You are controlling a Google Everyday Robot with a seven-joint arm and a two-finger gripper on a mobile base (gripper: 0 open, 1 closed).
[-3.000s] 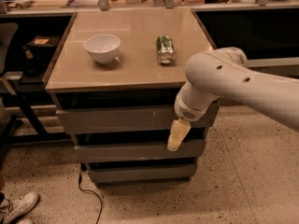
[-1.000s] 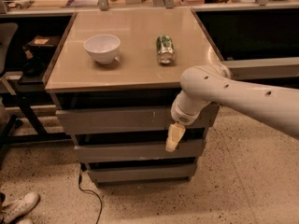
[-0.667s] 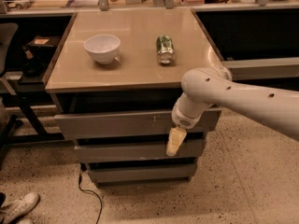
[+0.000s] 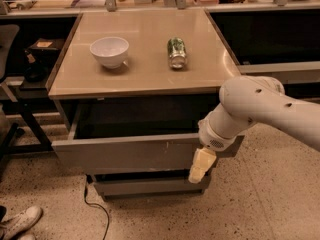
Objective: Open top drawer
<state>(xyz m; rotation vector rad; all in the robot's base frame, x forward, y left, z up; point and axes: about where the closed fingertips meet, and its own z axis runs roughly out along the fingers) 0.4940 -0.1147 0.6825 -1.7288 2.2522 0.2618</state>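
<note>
The top drawer [image 4: 125, 153] is a wide flat grey front with small white scuffs right of centre. It stands pulled out from under the beige tabletop, with a dark open space behind its front. My gripper [image 4: 201, 166] hangs from the white arm at the drawer front's right end, its cream fingertip pointing down over the front's lower edge. The drawer's right corner shows past the arm.
A white bowl [image 4: 109, 51] and a green can [image 4: 176, 53] lying on its side rest on the tabletop [image 4: 145, 74]. A lower grey drawer [image 4: 150, 185] shows beneath. A black cable [image 4: 95, 209] and a white shoe [image 4: 20, 223] lie on the speckled floor at left.
The top drawer has slid out toward the camera, from nearly closed to well open. My gripper and arm have drawn back with its right end.
</note>
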